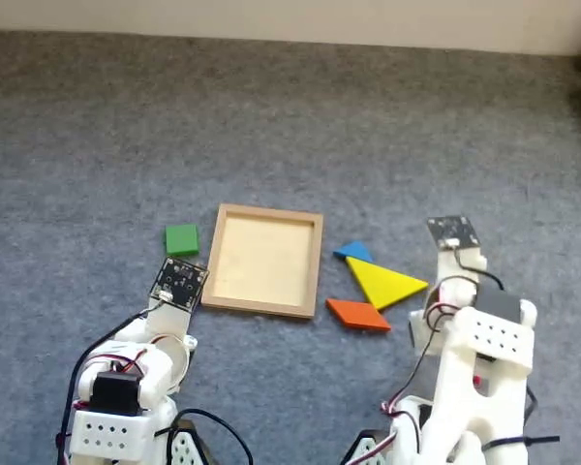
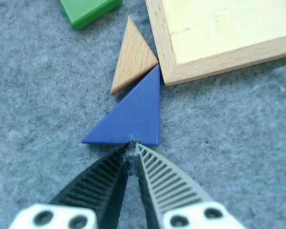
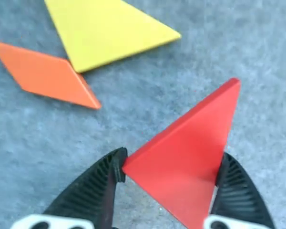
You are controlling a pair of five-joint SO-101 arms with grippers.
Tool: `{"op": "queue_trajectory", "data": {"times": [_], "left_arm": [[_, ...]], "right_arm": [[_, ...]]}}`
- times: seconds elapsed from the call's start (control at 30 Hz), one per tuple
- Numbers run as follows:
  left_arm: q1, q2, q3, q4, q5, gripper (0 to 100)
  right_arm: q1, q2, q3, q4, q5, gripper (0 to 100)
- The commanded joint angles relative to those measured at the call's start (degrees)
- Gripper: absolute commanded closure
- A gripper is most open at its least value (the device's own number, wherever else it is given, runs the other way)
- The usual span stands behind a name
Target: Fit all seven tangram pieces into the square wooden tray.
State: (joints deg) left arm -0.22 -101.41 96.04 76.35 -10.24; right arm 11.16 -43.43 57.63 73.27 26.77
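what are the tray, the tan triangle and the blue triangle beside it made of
Tray: pale bare wood, grain lines along its rim. Tan triangle: also unpainted wood, faint grain, matte. Blue triangle: likely wood under an opaque matte blue coat; no grain shows, so plastic cannot be ruled out.

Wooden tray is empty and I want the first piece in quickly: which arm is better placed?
Right. The right gripper is shut on the red triangle, ready to carry it to the wooden tray. The left gripper is shut and empty, tips merely at the blue triangle edge.
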Motion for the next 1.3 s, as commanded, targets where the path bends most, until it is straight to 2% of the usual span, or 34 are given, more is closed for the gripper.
{"op": "queue_trajectory", "data": {"times": [0.0, 0.27, 0.47, 1.0, 1.27], "left_arm": [[-0.04, -2.15, 1.1, 0.35, -0.18, 99], [-0.04, -2.15, 1.1, 0.35, -0.18, 99], [-0.04, -2.15, 1.1, 0.35, -0.18, 99], [-0.04, -2.15, 1.1, 0.35, -0.18, 99], [-0.04, -2.15, 1.1, 0.35, -0.18, 99]], "right_arm": [[-7.69, -0.75, -6.55, 2.24, -5.54, 78.4], [-23.6, -0.13, -13.76, 2.77, -17.41, 78.4], [-33.89, 3.74, -19.3, 2.86, -21.8, 78.6], [-44.88, 35.38, -43.56, 2.42, -31.3, 78.6], [-46.29, 47.6, -53.41, 2.33, -40.97, 78.6]]}}
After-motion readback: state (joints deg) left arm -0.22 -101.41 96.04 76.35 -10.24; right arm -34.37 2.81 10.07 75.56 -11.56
